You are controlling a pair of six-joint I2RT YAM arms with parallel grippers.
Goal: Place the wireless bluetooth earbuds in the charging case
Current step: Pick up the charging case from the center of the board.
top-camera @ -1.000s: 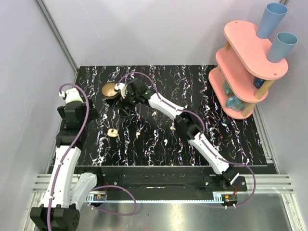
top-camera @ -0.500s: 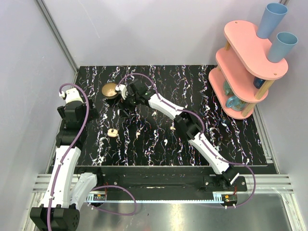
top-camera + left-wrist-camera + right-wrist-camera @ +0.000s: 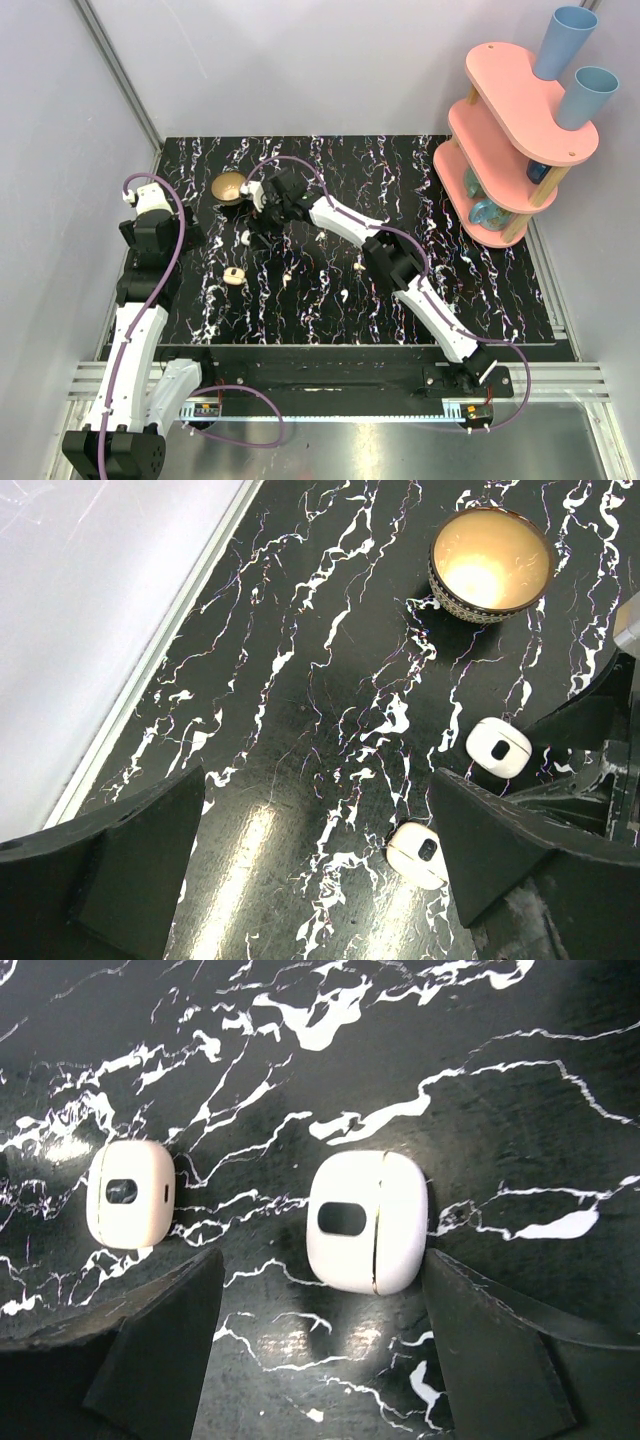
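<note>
earbuds (image 3: 343, 296) too small to make out from above, right pincer (image 3: 322, 1258) fingers cropped at bottom edge

The right arm (image 3: 400, 275) stretches far across the black, white-veined table (image 3: 480, 290), and its right gripper (image 3: 259, 224) points down near the far left corner. From up here the dark fingers blur into the tabletop, so I can't judge their spread. A small white charging case (image 3: 245, 238) lies just beside the fingertips, on the side facing the left arm (image 3: 135, 330). Beyond the fingers sits a brass-coloured bowl (image 3: 230, 187). On the near side of them rests a second case (image 3: 234, 275), creamier in tone, with loose cream earbuds (image 3: 288, 272) scattered further toward the arm bases. A pink shelf (image 3: 510, 130) carrying blue cups (image 3: 562, 40) stands well apart.
</note>
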